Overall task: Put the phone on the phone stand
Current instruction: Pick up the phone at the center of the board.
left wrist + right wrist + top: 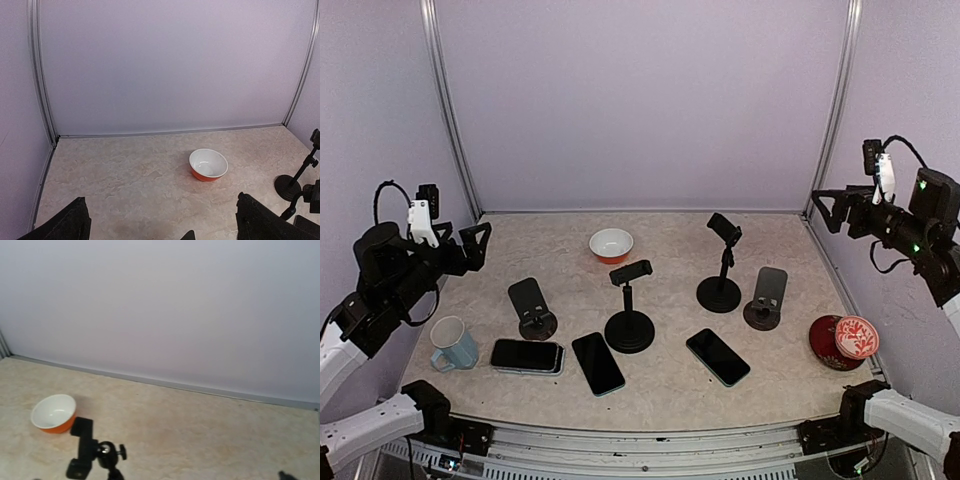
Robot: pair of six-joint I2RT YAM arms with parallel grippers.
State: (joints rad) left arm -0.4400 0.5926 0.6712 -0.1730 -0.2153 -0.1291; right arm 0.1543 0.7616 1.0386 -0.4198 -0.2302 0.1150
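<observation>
Near front edge, phone (597, 362) flat, well apart from left jaws and right jaws, both spread empty.

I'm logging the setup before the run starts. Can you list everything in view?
phones: 4, black, lying flat near the front edge: two stacked left phones, middle phone, right phone
phone stands: 4, black, in a row behind the phones: left flat stand, left pole stand, right pole stand, right flat stand
bowl: 1, orange outside and white inside, back centre
mug: 1, pale blue, front left
saucer: 1, dark red, front right
cup: 1, red-and-white pattern, on the saucer
table: 1, beige marbled
left pincer: 1, black, open, raised at the left
right pincer: 1, black, open, raised at the right
</observation>
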